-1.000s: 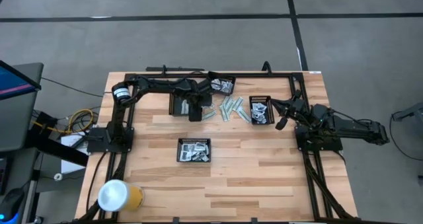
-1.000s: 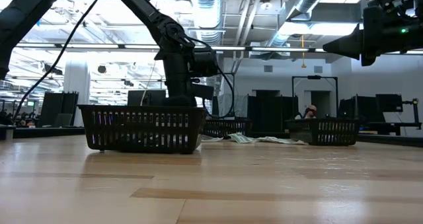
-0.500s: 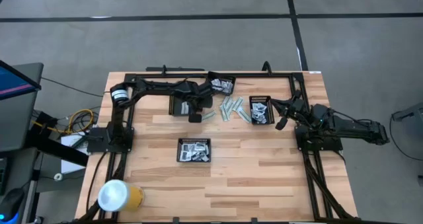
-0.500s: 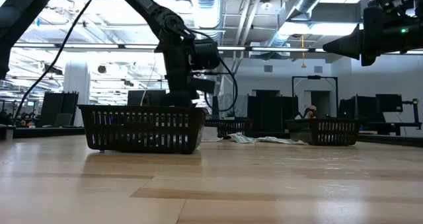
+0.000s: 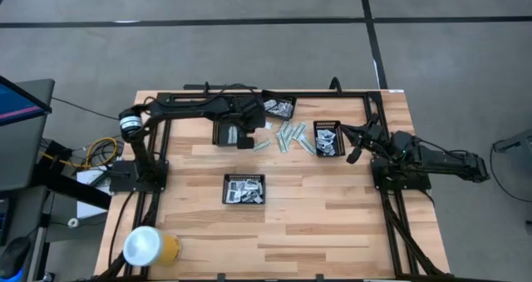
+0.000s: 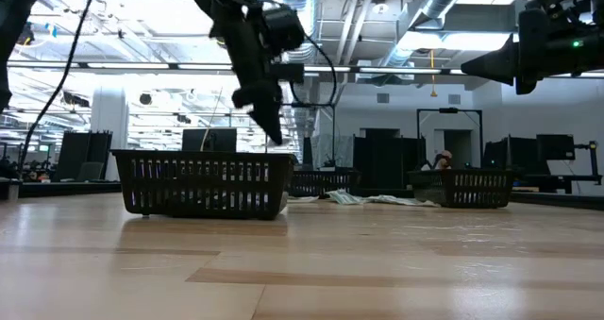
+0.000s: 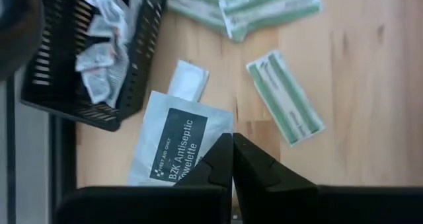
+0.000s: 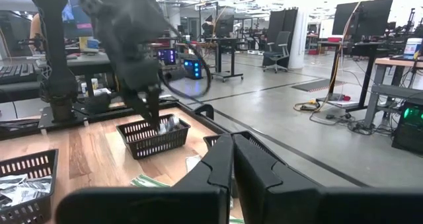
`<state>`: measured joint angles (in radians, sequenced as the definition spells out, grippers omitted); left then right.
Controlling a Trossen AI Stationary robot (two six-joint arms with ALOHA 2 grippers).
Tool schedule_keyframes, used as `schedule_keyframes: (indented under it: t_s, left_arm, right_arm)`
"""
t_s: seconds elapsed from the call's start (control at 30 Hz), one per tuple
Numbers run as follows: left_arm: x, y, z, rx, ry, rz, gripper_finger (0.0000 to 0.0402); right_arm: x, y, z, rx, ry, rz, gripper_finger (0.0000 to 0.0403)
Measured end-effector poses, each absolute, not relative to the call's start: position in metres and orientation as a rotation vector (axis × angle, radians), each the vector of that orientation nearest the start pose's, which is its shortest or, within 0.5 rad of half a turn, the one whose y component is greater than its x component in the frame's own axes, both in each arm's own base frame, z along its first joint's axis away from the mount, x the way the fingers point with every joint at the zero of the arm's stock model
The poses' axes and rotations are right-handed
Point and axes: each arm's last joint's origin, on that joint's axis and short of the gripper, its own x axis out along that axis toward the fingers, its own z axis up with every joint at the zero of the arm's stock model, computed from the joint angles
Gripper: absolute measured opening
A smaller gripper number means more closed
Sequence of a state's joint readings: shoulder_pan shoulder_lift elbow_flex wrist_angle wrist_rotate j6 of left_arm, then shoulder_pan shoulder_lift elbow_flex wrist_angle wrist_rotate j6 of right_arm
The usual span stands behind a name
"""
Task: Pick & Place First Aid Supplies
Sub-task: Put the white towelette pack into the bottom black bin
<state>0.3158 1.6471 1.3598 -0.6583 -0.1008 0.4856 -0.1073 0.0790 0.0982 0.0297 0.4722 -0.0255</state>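
The left gripper [image 5: 246, 139] hangs above the worktop [image 5: 332, 215] near its far edge, fingers [image 7: 221, 159] clenched on a white antiseptic sachet [image 7: 177, 145]. It is beside the far mesh tray [image 5: 280, 106] of sachets. Green-white strips [image 5: 291, 137] lie loose between that tray and the right tray [image 5: 327, 138]. The right gripper [image 5: 356, 141] waits by the right tray, fingers pressed together. The near half of the worktop is open, apart from the middle tray [image 5: 244, 189] and a yellow cup [image 5: 150, 246].

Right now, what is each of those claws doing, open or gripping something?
Left gripper: shut on an antiseptic towelette packet, raised above the table.
Right gripper: shut, holding nothing, waiting at the table's right side.
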Motion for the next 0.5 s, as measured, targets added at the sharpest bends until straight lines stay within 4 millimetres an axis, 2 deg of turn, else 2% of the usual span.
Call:
schedule_keyframes:
  t_s: [0.27,0.5]
  left_arm:
    - [0.314,0.080,0.313,0.325,0.899,0.120,0.0005]
    - [0.300,0.040,0.329,0.302,0.882,0.037,0.0005]
  right_arm:
    - [0.092,-0.023,0.194,-0.016,-0.041,-0.580,0.0008]
    - [0.092,-0.023,0.194,-0.016,-0.041,-0.580,0.0008]
